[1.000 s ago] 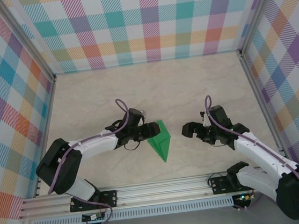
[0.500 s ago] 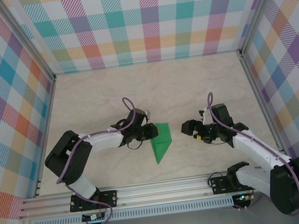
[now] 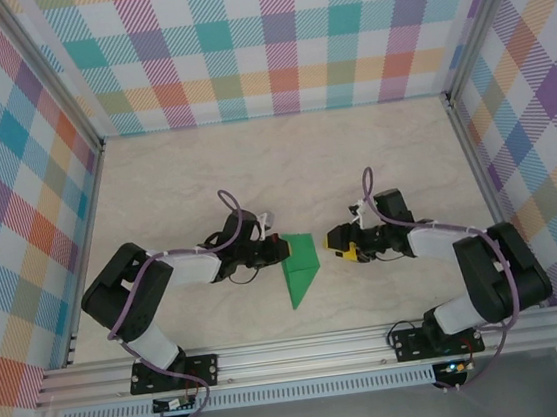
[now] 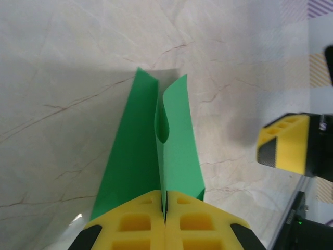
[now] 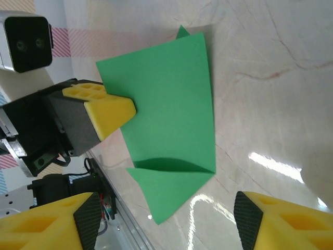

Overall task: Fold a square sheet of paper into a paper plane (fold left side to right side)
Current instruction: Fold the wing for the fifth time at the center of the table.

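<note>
The green paper (image 3: 301, 268) lies on the table folded into a narrow pointed shape, its tip toward the near edge. One flap stands upright along the centre crease (image 4: 171, 130). My left gripper (image 3: 278, 252) is shut on that flap's edge, its yellow fingers (image 4: 130, 224) pressed together around the thin sheet. My right gripper (image 3: 341, 243) hovers open just right of the paper, holding nothing. In the right wrist view the paper (image 5: 166, 114) lies ahead between the spread fingers (image 5: 47, 224), and the left gripper's yellow finger (image 5: 106, 110) touches its left edge.
The marble-patterned table (image 3: 284, 168) is walled by checked panels on three sides. An aluminium rail (image 3: 295, 353) with both arm bases runs along the near edge. The right gripper's yellow finger (image 4: 285, 151) shows close to the paper in the left wrist view.
My right gripper has swung left and closer to the paper. The left gripper has come down a little and shut on the flap, and the paper's tip has turned toward the near edge.
</note>
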